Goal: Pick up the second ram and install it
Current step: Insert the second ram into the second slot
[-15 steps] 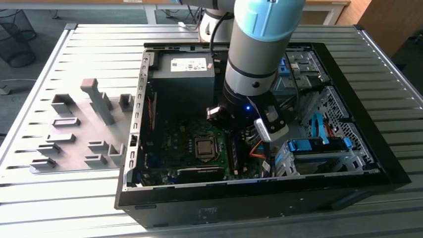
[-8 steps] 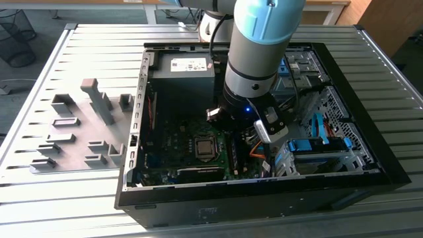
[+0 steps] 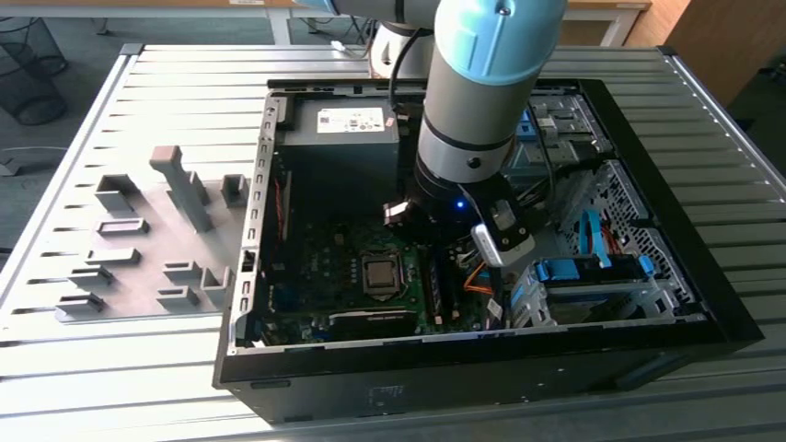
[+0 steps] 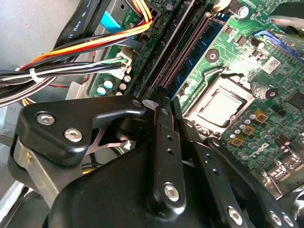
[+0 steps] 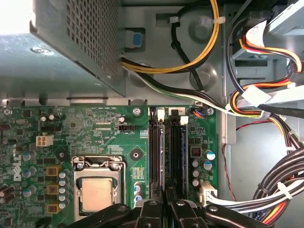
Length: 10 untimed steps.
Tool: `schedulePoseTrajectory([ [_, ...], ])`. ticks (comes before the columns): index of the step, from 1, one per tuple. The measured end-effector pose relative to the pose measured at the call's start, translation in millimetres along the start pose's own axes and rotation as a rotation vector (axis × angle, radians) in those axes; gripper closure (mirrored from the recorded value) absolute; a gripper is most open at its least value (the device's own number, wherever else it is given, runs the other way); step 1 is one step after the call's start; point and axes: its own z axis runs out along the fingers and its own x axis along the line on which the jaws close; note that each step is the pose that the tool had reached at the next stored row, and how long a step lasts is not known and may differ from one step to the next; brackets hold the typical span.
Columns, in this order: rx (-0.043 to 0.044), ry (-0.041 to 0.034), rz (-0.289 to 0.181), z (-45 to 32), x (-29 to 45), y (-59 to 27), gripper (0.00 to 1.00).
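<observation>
Your gripper (image 5: 166, 203) is sitting nearest the lens in the first wrist view, jaws pinching almost together on what looks like the second ram (image 5: 163, 159). You are handling a light, stiff, fragile board, so be gripping its long edges, never the chips. It is running straight out from the fingertips, on edge between the memory slots (image 5: 175, 156), beside the CPU socket (image 5: 97, 192)
</observation>
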Motion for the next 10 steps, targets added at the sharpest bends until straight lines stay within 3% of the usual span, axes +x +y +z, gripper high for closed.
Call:
schedulePoseTrajectory([
  [10, -0.0011, 0.0004, 0.0, 1.1, 0.1, 0.0, 0.86],
])
